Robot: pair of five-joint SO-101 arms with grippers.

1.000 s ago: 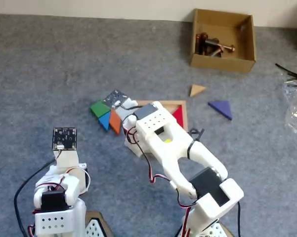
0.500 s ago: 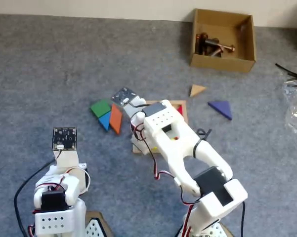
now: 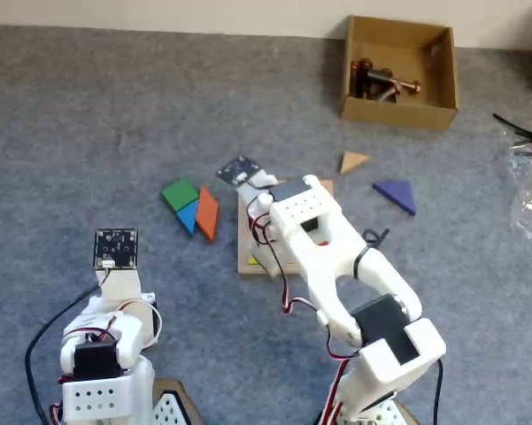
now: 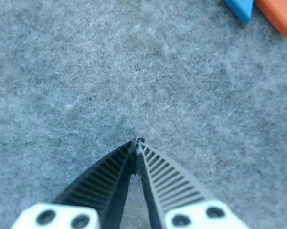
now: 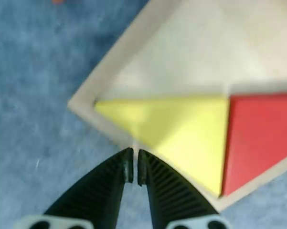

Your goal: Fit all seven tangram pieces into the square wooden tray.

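The worktop (image 3: pixel 88 106) is covered with a grey, felt-like surface. The square wooden tray (image 3: pixel 244 243) is set near its middle, with the green piece (image 3: pixel 179 193), blue piece (image 3: pixel 188 215) and orange piece (image 3: pixel 207 212) laid together just beside it. A tan triangle (image 3: pixel 352 161) and a purple triangle (image 3: pixel 396 194) are placed apart on the tray's other side, and a cardboard box (image 3: pixel 398 113) is set farther back.

The left arm (image 3: pixel 106 341) and right arm (image 3: pixel 354 283) are white plastic shells with black servo blocks and rows of small holes. Red and white wires (image 3: pixel 283 301) loop beside the right arm. A black cable (image 3: pixel 46 335) curves off the left. The left gripper (image 4: pixel 136 143) and right gripper (image 5: pixel 132 160) have black ribbed fingers on white mounts.
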